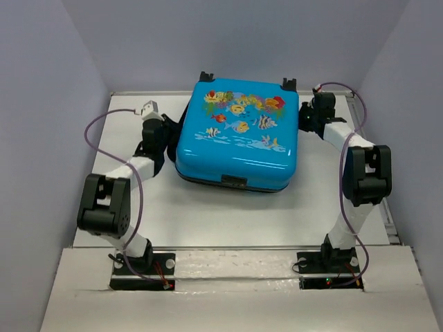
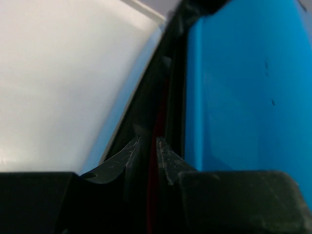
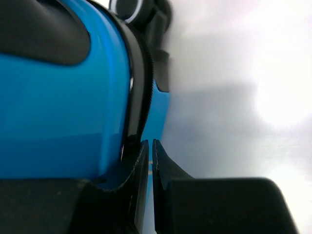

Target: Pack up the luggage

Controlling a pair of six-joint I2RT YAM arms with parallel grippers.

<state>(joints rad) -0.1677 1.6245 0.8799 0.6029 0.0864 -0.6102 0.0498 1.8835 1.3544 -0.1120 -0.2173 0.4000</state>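
The luggage (image 1: 239, 131) lies flat and closed on the table, with its fish print facing up and its black wheels (image 1: 207, 76) at the far edge. My left gripper (image 1: 168, 131) is against its left side. In the left wrist view the left gripper (image 2: 147, 146) is nearly closed on a thin red strip (image 2: 160, 117) in the black zipper edge, beside the blue shell (image 2: 243, 97). My right gripper (image 1: 304, 117) is at the right side near the back. In the right wrist view the right gripper (image 3: 150, 146) is shut beside the zipper seam (image 3: 141, 87) of the blue shell (image 3: 58, 112).
The white table (image 1: 228, 214) has a raised rim along the back and right sides. Grey walls close in on the left, the back and the right. A black wheel (image 3: 129, 9) shows at the top of the right wrist view.
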